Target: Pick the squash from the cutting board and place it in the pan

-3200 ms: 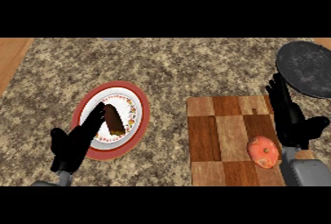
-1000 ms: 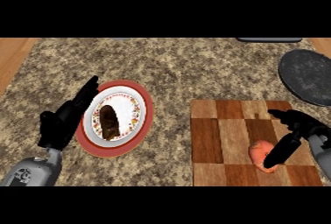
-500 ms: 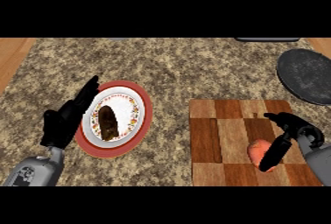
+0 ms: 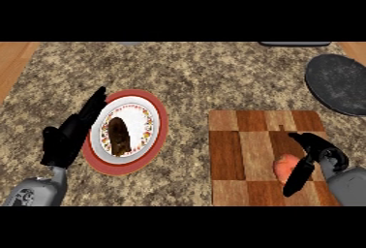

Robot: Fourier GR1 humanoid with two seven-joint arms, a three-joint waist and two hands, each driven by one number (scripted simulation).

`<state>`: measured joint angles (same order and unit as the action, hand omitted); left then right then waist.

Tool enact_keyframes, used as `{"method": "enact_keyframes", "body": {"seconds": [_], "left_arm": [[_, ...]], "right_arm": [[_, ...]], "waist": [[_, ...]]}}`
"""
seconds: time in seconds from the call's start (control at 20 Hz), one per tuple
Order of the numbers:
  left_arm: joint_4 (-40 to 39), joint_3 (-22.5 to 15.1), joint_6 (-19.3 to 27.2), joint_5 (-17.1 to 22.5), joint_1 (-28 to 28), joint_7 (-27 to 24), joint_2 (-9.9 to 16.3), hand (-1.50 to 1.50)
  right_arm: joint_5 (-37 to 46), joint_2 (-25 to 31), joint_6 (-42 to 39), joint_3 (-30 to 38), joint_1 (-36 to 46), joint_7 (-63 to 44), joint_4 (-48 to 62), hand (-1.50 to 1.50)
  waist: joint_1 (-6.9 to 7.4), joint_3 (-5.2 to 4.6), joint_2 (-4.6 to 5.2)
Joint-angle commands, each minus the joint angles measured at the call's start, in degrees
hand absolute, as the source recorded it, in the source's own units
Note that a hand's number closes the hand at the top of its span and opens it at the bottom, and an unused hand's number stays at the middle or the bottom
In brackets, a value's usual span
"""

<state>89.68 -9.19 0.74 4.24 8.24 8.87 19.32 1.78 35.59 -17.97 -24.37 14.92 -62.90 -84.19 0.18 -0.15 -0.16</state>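
One grab under way: right robot hand (image 4: 309,160) curls round the squash (image 4: 285,167) at lower right on the cutting board (image 4: 247,155); next, lift toward the pan (image 4: 340,82) upper right; left robot hand (image 4: 68,138) rests, released

Pretty open run between the cutting board (image 4: 265,155) and the pan (image 4: 340,89): just bare speckled counter (image 4: 214,72) up there, nothing standing on it. The right hand (image 4: 306,162) sits curled on the squash (image 4: 284,167) near the board's right side. Over on the left, the plate (image 4: 132,131) with dark food and the resting left hand (image 4: 70,135) fill that side, well apart from the board.
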Motion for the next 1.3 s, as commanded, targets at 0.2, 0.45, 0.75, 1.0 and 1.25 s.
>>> {"method": "enact_keyframes", "body": {"seconds": [0.2,0.45,0.75,1.0,1.25], "left_arm": [[-1.4,1.0,-0.2,-1.6,2.4,2.2,-2.2,0.00],[-1.0,0.2,1.0,-4.0,2.8,1.4,-3.6,0.00],[2.3,1.8,-2.9,-1.2,-2.4,0.7,-1.2,0.00],[3.4,0.9,-0.1,-4.2,0.7,4.5,-4.6,0.00],[1.4,1.4,-1.5,-3.2,1.3,3.1,-3.6,0.00]], "right_arm": [[2.2,-4.4,-3.6,-1.2,0.6,-5.1,1.3,1.50],[0.6,-3.3,-7.1,-0.4,0.6,-0.1,4.0,1.50],[4.6,-6.0,-3.0,-1.8,-2.7,1.4,3.5,1.50],[9.6,-4.2,-2.3,0.8,-1.9,0.7,-2.0,1.50],[27.6,-9.4,13.4,-2.8,8.9,5.3,-1.0,1.50]], "waist": [[-0.13,0.13,0.20],[-0.06,0.14,0.28],[0.26,0.13,0.13],[-0.17,0.15,0.10],[1.07,0.20,0.28]]}}
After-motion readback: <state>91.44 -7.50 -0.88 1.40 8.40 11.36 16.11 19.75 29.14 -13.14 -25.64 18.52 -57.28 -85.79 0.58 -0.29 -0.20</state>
